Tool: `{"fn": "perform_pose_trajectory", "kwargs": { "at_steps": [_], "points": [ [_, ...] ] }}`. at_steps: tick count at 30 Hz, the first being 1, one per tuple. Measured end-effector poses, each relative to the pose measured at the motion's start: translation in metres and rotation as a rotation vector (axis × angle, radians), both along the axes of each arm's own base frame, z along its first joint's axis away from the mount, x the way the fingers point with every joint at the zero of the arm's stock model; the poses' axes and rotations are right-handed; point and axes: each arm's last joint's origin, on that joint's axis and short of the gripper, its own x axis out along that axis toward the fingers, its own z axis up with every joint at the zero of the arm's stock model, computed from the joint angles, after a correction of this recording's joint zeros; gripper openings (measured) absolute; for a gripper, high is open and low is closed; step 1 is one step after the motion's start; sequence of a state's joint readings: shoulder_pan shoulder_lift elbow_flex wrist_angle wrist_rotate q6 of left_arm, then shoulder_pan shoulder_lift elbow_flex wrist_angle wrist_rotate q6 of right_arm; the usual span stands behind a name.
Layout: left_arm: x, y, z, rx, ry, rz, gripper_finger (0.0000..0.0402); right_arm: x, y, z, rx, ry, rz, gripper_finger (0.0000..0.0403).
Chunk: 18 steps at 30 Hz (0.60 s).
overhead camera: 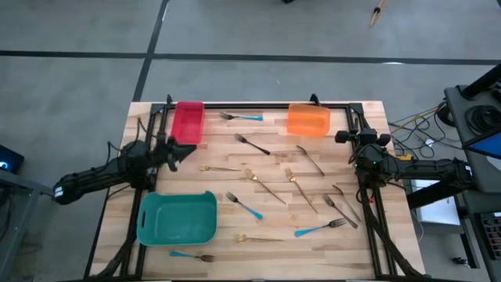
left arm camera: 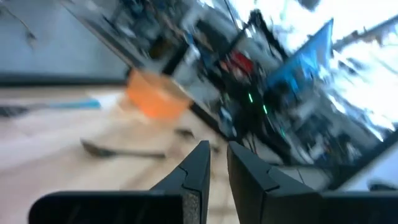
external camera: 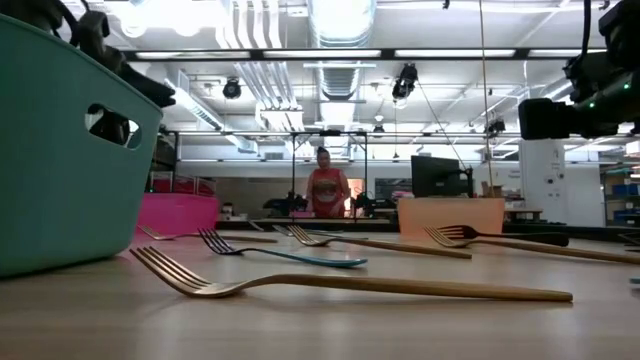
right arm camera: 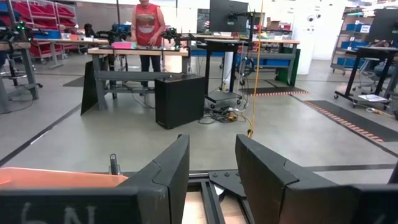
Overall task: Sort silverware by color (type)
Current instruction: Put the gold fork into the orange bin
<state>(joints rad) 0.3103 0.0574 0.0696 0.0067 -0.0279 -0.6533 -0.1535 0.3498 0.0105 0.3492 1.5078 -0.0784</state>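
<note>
Forks (overhead camera: 266, 188) scattered mid-frame: thin, stiff, slippery metal lying flat, best pinched across the handle; left gripper (overhead camera: 182, 150) fingers narrowly apart, right gripper (overhead camera: 344, 137) fingers apart, both empty.

grey concrete floor (right arm camera: 74, 134), bright ceiling lights (external camera: 190, 18), workbenches (right arm camera: 124, 65), a person (right arm camera: 148, 28) standing behind.
</note>
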Motion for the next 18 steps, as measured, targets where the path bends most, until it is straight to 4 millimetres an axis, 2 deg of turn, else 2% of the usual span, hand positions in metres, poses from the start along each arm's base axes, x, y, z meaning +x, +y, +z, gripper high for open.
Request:
{"fn": "perform_pose_trajectory", "kwargs": {
  "at_steps": [8,18],
  "points": [
    [-0.002,0.0,0.02,0.104,-0.182,0.019,0.0037,0.0,0.0,0.0,0.0,0.001,0.0,0.0121],
    [-0.005,-0.001,0.028,0.454,-0.142,0.082,0.0037,0.0,0.0,0.0,0.0,0.001,0.0,0.0121]
  ]
}}
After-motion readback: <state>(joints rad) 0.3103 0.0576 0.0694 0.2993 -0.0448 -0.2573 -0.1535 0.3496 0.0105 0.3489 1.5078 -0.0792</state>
